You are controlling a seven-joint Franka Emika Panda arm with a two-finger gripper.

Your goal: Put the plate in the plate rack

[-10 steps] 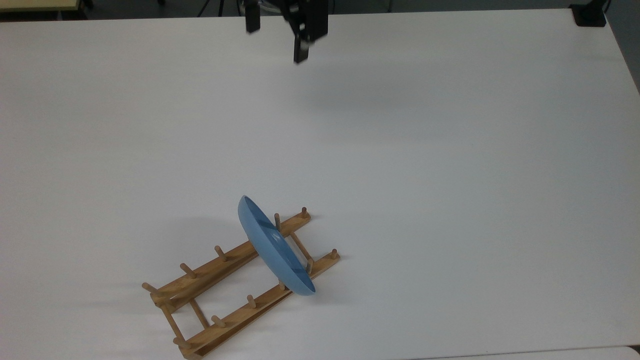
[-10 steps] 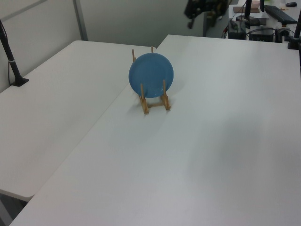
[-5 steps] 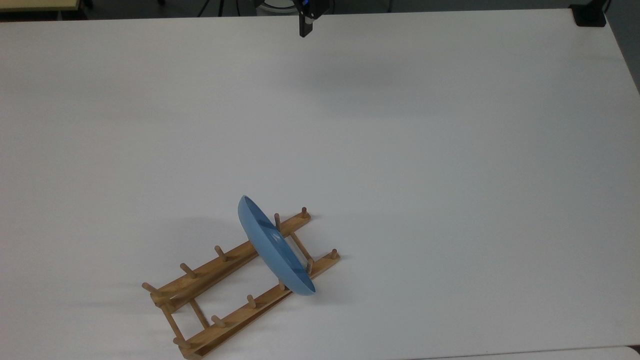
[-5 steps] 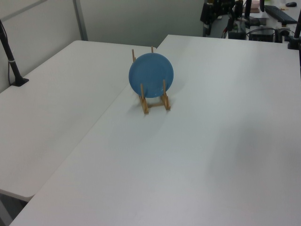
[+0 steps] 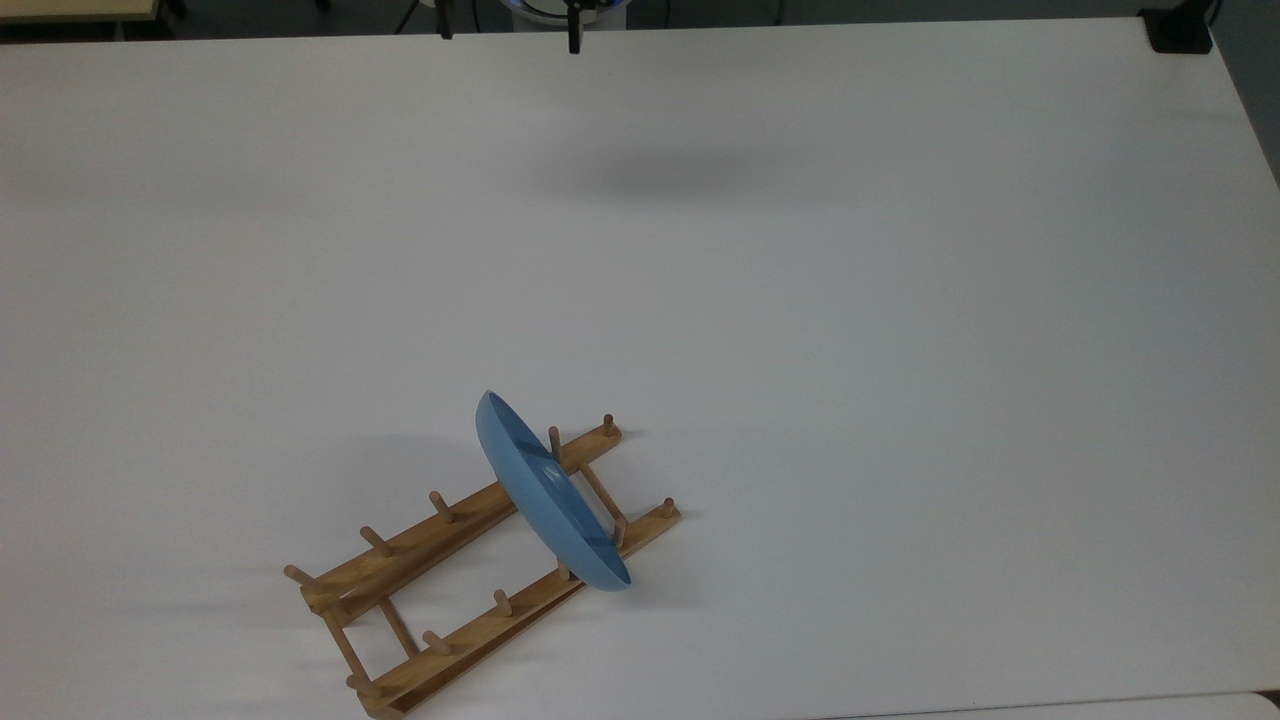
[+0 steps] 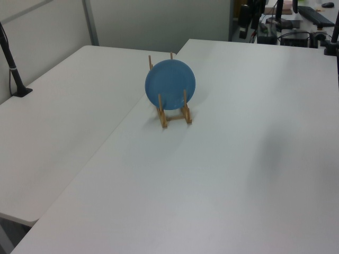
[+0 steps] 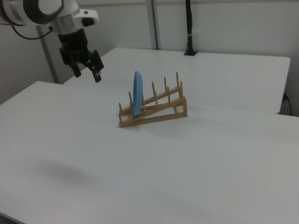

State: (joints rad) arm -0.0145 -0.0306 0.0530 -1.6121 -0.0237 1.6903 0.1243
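Note:
The light-blue plate (image 5: 550, 495) stands on edge between the pegs of the wooden plate rack (image 5: 440, 560), near the rack's end toward the top view's right. In the left view the plate (image 6: 170, 84) faces the camera, upright in the rack (image 6: 175, 119). In the right view the plate (image 7: 137, 93) sits edge-on at the low end of the rack (image 7: 161, 109). My gripper (image 7: 88, 72) hangs high in the air to the right view's left of the rack, open, with nothing between its fingers. In the top view my gripper (image 5: 509, 32) is at the far table edge.
The white table (image 5: 900, 350) spreads wide around the rack. A second white table (image 6: 58, 132) adjoins it on the left view's left, with a black post (image 6: 13, 69) on it. A black clamp (image 5: 1180, 30) sits at the top view's far right corner.
My open gripper has pulled away from the rack toward the top view's top edge. The plate and rack have not moved.

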